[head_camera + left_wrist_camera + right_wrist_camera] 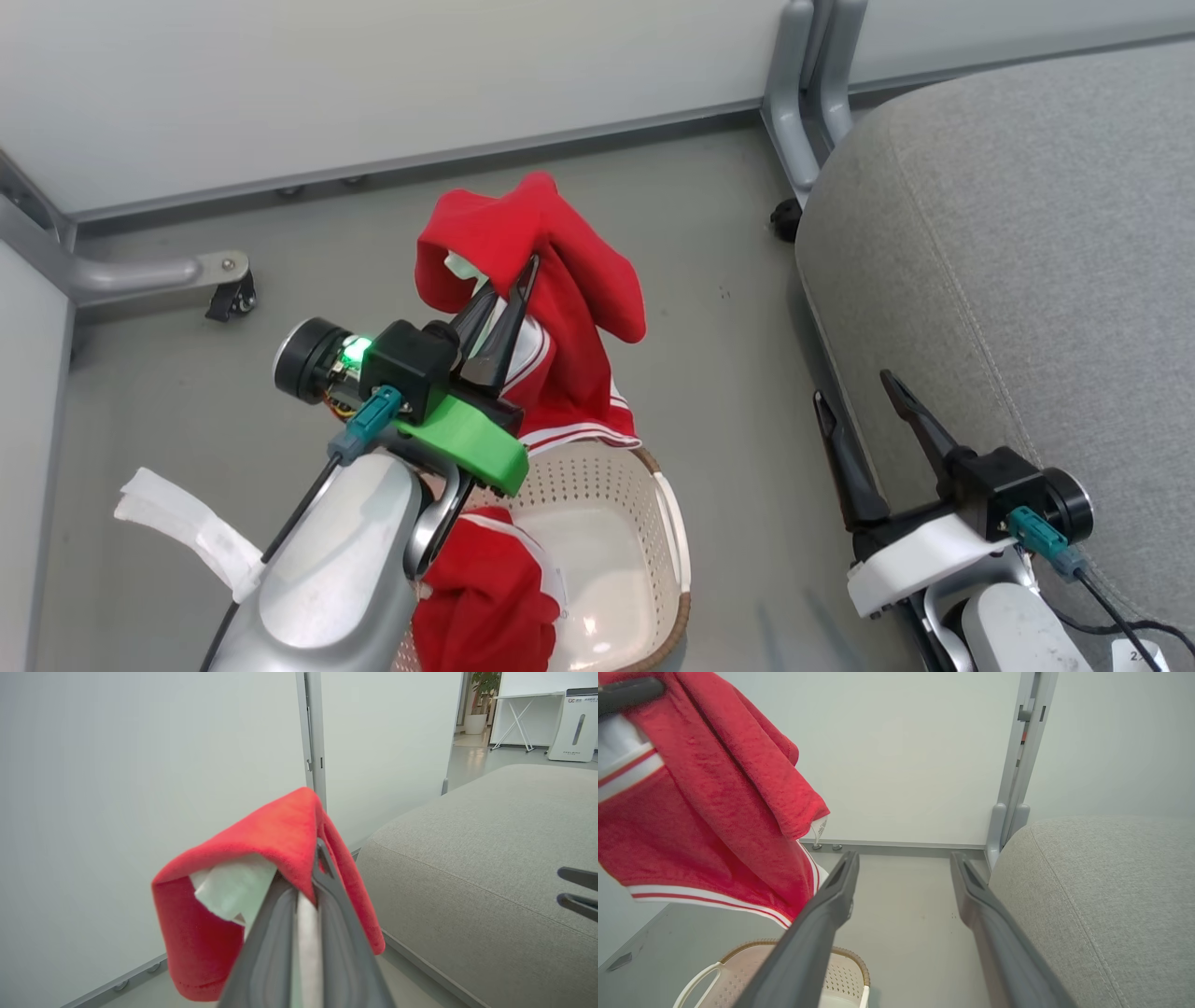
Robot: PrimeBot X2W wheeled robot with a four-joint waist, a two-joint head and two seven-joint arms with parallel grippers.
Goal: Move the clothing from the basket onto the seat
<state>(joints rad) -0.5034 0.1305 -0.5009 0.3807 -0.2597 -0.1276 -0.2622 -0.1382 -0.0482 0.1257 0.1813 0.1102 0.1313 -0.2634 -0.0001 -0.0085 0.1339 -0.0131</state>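
My left gripper (525, 275) is shut on a red garment of the clothing (560, 308), which hangs from its fingers above the basket (653, 523). The left wrist view shows the red fabric (261, 849) draped over the closed fingertips. From the right wrist view the same garment (700, 812) hangs at the left, its white-striped hem just above the basket's rim (850, 954). A second red garment (485, 597) lies in the basket beneath my left forearm. My right gripper (854, 387) stands open and empty beside the grey seat (1027, 261), its fingers (831, 896) spread over bare floor.
A white partition wall runs along the back, with a grey post and foot (803, 112) between the basket and the seat. A castor on a grey leg (229, 294) stands at the left. A white strip (187, 527) hangs from my left arm at lower left.
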